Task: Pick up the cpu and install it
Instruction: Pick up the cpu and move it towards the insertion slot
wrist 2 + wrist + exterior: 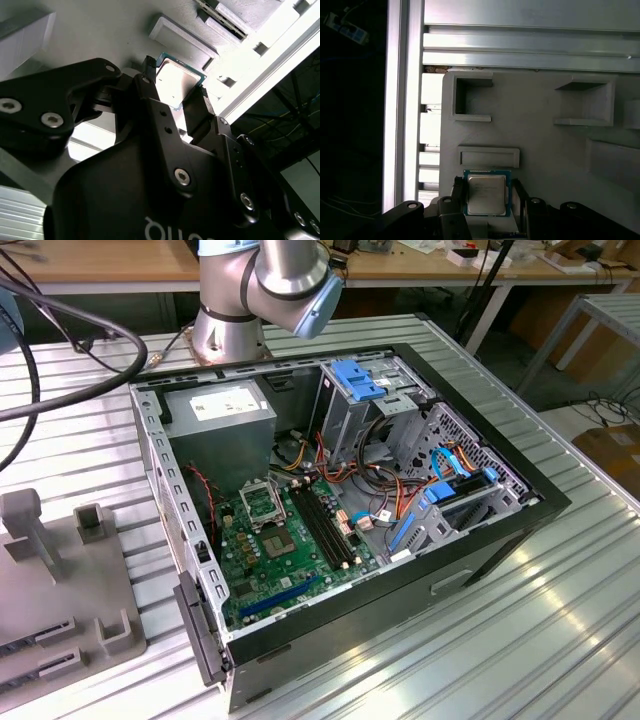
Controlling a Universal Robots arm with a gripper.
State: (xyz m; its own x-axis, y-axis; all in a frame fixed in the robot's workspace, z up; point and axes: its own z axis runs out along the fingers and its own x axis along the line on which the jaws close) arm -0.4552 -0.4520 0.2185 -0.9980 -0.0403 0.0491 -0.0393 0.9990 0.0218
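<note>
The cpu (486, 192) lies flat on the grey tray (545, 165), near the tray's edge and just beside a low raised bar (489, 156). The gripper (488, 197) has its fingers (520, 200) apart, flanking two opposite sides of the chip. It looks light, stiff and probably delicate underneath, so it is best held level by its thin rim, gently.

On the grey fixture (540, 150) a low raised block (488, 156) stands just beside the cpu (486, 193), with walled pockets (472, 118) farther off and bare flat surface between.
</note>
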